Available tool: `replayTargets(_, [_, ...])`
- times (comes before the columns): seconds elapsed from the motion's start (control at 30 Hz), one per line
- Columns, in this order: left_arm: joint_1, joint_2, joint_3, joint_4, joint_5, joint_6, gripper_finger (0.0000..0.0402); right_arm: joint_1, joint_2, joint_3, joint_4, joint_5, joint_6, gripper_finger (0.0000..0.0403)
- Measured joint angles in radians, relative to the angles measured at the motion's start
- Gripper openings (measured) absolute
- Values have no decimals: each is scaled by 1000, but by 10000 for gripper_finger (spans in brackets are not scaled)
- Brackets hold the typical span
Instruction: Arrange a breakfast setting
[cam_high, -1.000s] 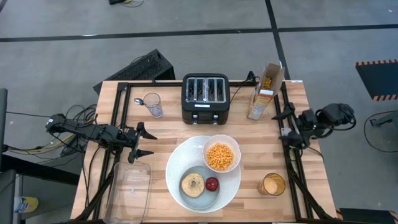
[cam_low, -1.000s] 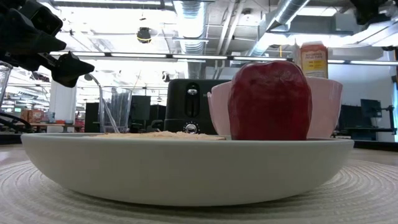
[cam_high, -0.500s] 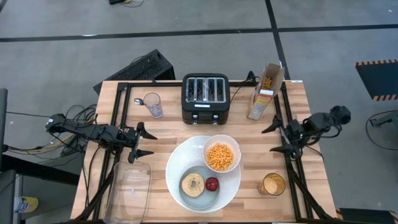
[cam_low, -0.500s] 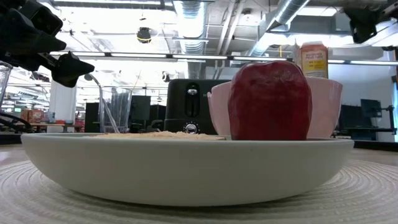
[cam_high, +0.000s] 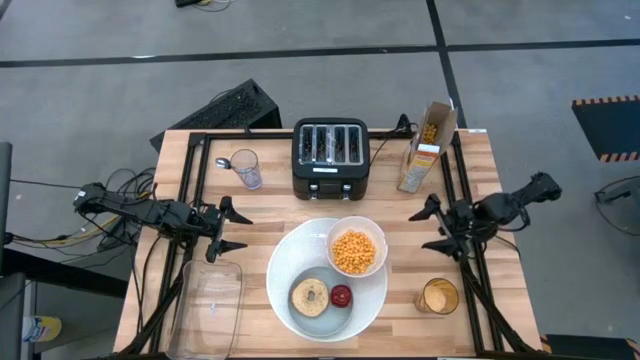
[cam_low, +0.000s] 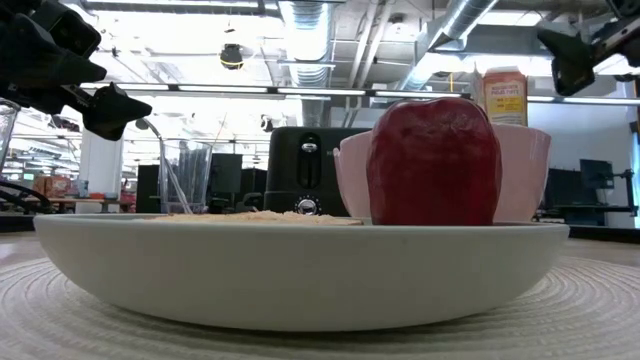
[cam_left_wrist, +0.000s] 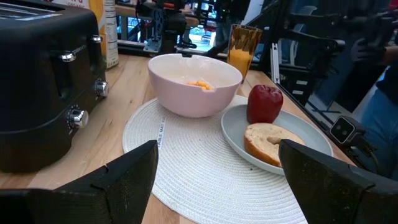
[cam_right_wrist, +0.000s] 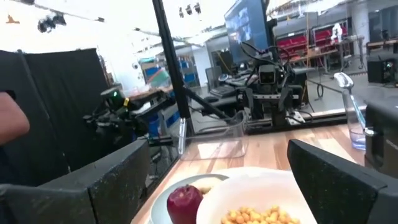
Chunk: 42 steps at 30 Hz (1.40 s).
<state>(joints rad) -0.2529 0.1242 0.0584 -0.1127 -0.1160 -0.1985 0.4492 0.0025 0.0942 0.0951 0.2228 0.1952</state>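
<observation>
Since the earlier frames the right gripper (cam_high: 430, 228) has swung in from the table's right edge toward the middle, and its fingers are still spread wide. It hangs above the wood, right of the bowl (cam_high: 356, 246) and apart from it, with nothing between its fingers. From the right wrist camera, the bowl's rim and the cereal balls (cam_right_wrist: 252, 216) sit just ahead of the open fingers, with the apple (cam_right_wrist: 184, 201) left of the bowl.

On the other side, the left gripper (cam_high: 228, 228) has not moved. It waits over the left part of the table, fingers wide apart and empty, well left of the plate (cam_high: 283, 262). From the left wrist camera, the bowl (cam_left_wrist: 194, 83), the apple (cam_left_wrist: 265, 103) and the bagel (cam_left_wrist: 272, 140) lie ahead of it on the setting.

The bowl stands on the placemat's upper right part, full of cereal balls (cam_high: 355, 250). The bagel (cam_high: 309, 297) lies flat on the pale blue plate, and the apple (cam_high: 341, 295) stands upright just right of it. In the low view the apple (cam_low: 433, 160) is in front of the bowl (cam_low: 522, 170).

The spoon (cam_high: 223, 162) stands in a glass (cam_high: 246, 168) left of the toaster (cam_high: 330, 157), well away from the right gripper.
</observation>
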Motion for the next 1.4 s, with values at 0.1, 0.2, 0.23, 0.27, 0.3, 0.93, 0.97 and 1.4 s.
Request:
replayTargets(0.1, [0, 0, 0, 0, 0, 0, 320, 0, 0, -45, 42, 9, 19, 400])
replayTargets(0.2, [0, 0, 0, 0, 0, 0, 320, 0, 0, -85, 114, 10, 24, 400])
replayTargets(0.23, [0, 0, 0, 0, 0, 0, 320, 0, 0, -86, 119, 10, 25, 400])
replayTargets(0.27, [0, 0, 0, 0, 0, 0, 320, 0, 0, -86, 115, 10, 25, 400])
replayTargets(0.3, [0, 0, 0, 0, 0, 0, 320, 0, 0, -86, 104, 11, 25, 400])
replayTargets(0.93, [0, 0, 0, 0, 0, 0, 320, 0, 0, -87, -38, 15, 86, 400])
replayTargets(0.97, [0, 0, 0, 0, 0, 0, 320, 0, 0, -87, -38, 15, 86, 400])
replayTargets(1.4, [0, 0, 0, 0, 0, 0, 320, 0, 0, -88, -42, 15, 86, 400])
